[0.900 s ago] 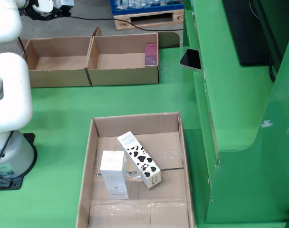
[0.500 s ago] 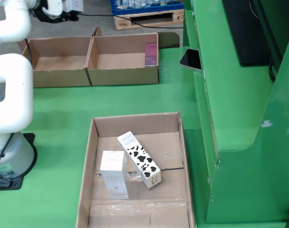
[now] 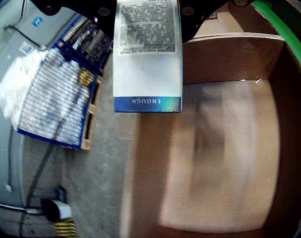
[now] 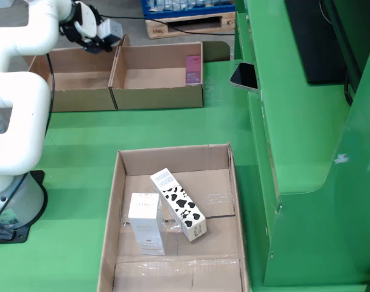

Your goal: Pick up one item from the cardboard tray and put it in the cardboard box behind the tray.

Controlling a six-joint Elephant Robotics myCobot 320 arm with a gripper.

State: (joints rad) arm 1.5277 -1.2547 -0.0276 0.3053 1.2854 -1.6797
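The gripper (image 4: 106, 31) is clamped on a white box with a blue end (image 3: 148, 54). It hangs over the edge of the left cardboard box (image 4: 72, 79). So the picking up looks done. Letting go inside is left. Two more items (image 4: 167, 210) lie in the cardboard tray (image 4: 173, 161), in front of that cardboard box.

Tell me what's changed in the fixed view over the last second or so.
The gripper, holding a white box, swung rightward and down from the top-left corner until it hangs over the rear cardboard boxes. The tray, its two cartons and the pink item in the right box stayed put.
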